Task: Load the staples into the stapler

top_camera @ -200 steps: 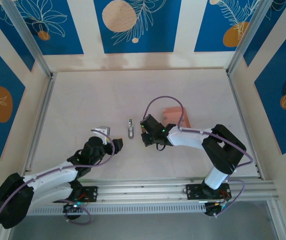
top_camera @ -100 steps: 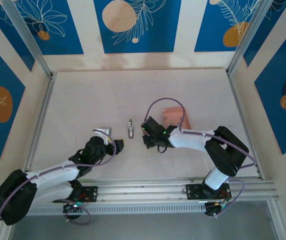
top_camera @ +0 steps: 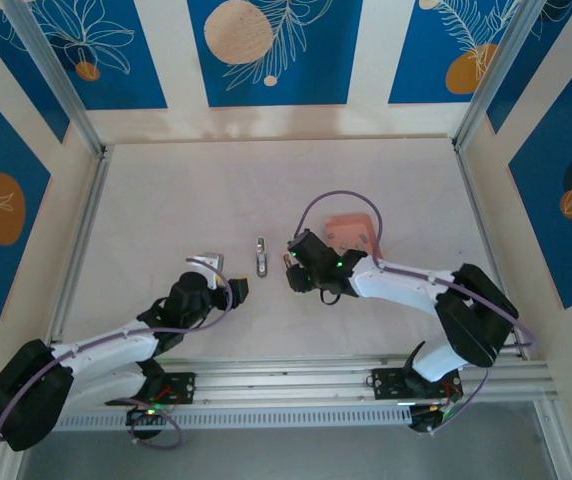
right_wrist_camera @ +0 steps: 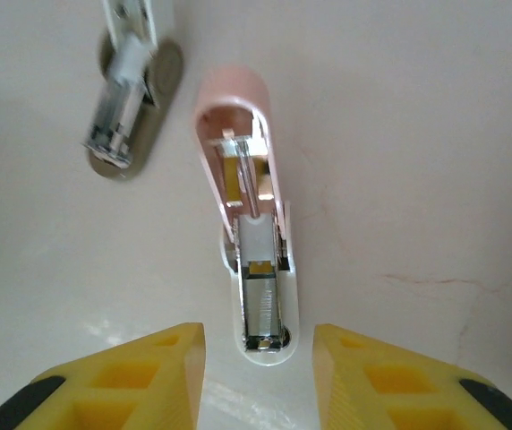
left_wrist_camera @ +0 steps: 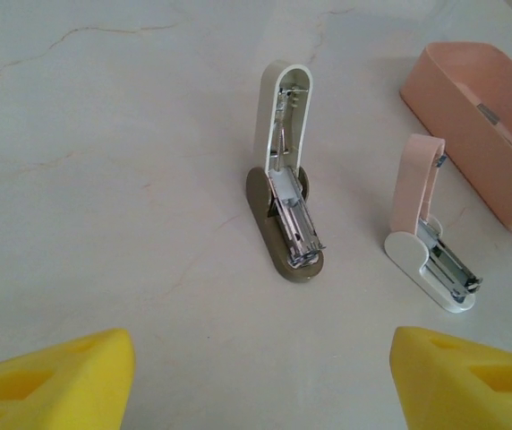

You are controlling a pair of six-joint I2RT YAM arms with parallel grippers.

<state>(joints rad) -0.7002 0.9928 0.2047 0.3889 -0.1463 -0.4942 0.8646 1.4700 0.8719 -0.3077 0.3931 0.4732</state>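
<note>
So right arm's yellow fingers (right_wrist_camera: 131, 381) are spread apart over the flipped-open pink-and-white plastic stapler (right_wrist_camera: 260, 296); left arm's yellow fingers (left_wrist_camera: 50, 381) spread too, facing the open olive-and-white stapler (left_wrist_camera: 287, 224).

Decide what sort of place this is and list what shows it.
Probably a robot test cell: the left arm and right arm bolted to a metal rail, blue printed panels walling in the pale table, and an olive-based stapler and a pink stapler lying opened.
</note>
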